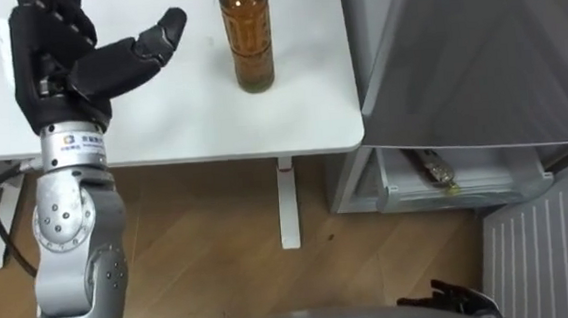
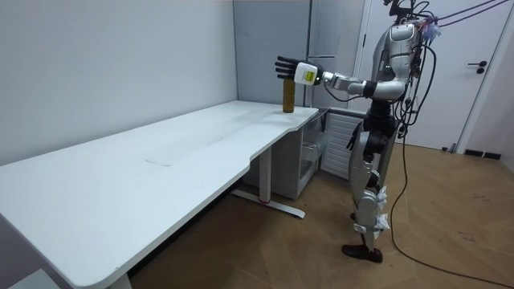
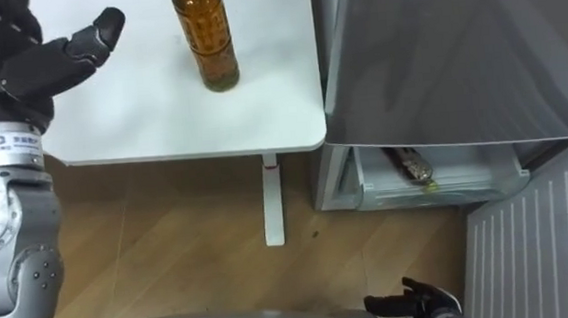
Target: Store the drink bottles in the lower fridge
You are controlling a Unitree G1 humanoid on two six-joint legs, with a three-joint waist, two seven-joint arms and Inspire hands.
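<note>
left hand [image 1: 62, 69] upper left of frame, raised over the bench [image 1: 211, 119], fingers spread, holding nothing. bottle [image 1: 248, 36] stands upright top centre near the bench's right edge, just beside the thumb, not touching. fridge [image 1: 477, 55] at right, drawer [image 1: 467, 188] open, second bottle [image 1: 435, 168] lying inside. right hand [image 1: 454, 295] at bottom edge, state can't tell
</note>
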